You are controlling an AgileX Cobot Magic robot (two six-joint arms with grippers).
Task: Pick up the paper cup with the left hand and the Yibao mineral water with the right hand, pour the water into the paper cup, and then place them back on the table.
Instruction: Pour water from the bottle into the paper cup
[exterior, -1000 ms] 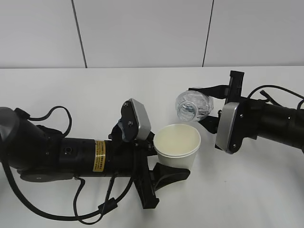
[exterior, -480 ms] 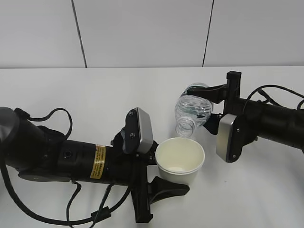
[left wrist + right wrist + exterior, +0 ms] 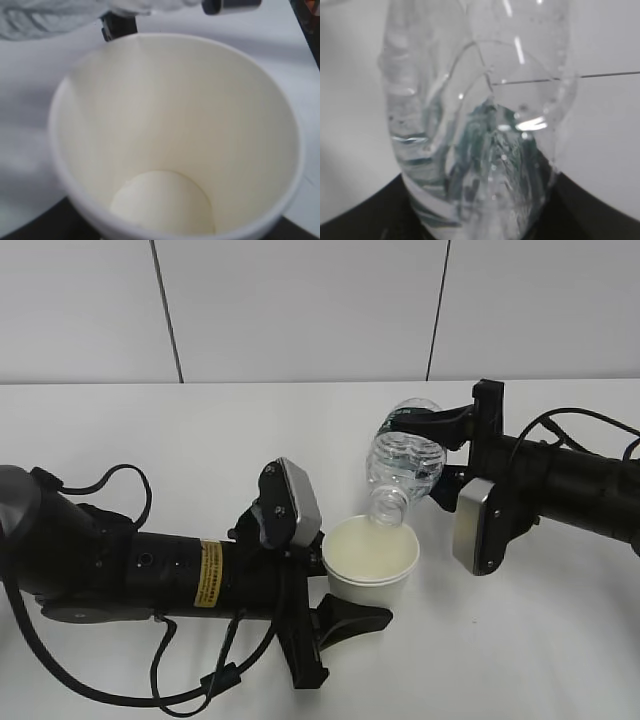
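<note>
My left gripper is shut on the cream-white paper cup and holds it upright just above the white table. The left wrist view looks down into the cup; its bottom shows pale and I cannot tell any water there. My right gripper is shut on the clear Yibao mineral water bottle, tipped mouth-down with its open neck right over the cup's far rim. The right wrist view is filled by the bottle with its green label seen through the plastic.
A grey wall with dark seams stands behind the table's far edge. Black cables loop beside the left arm and behind the right arm. The right arm's grey block hangs close to the cup's right side.
The bottle has tipped further, from lying nearly level to mouth-down over the cup. The cup has moved slightly and sits right under the bottle's neck.
</note>
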